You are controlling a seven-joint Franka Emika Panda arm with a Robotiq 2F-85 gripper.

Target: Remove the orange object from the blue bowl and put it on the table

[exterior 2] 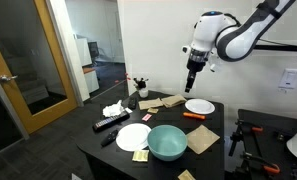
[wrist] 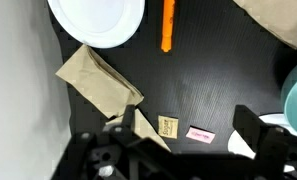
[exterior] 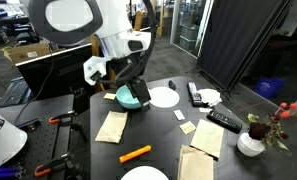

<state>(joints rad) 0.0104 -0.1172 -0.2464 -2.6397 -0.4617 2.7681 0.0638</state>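
The orange object (exterior: 135, 153) lies flat on the black table (exterior: 158, 125), outside the blue bowl (exterior: 124, 97). It also shows in an exterior view (exterior 2: 194, 116) next to a white plate (exterior 2: 199, 106), and in the wrist view (wrist: 168, 25). The blue bowl (exterior 2: 167, 141) looks empty; only its rim shows at the wrist view's right edge (wrist: 296, 95). My gripper (exterior 2: 191, 85) hangs above the table, open and empty. In the wrist view its fingers (wrist: 193, 140) spread over two small packets on the table.
There are two white plates (exterior: 164, 97) (exterior: 145, 175), tan napkins (exterior: 111, 126) (exterior: 203, 140) (wrist: 98, 80), remote controls (exterior: 224, 120) (exterior: 195, 93), and a potted plant (exterior: 253, 135). A sugar packet (wrist: 168, 127) and a pink packet (wrist: 200, 134) lie beneath the gripper.
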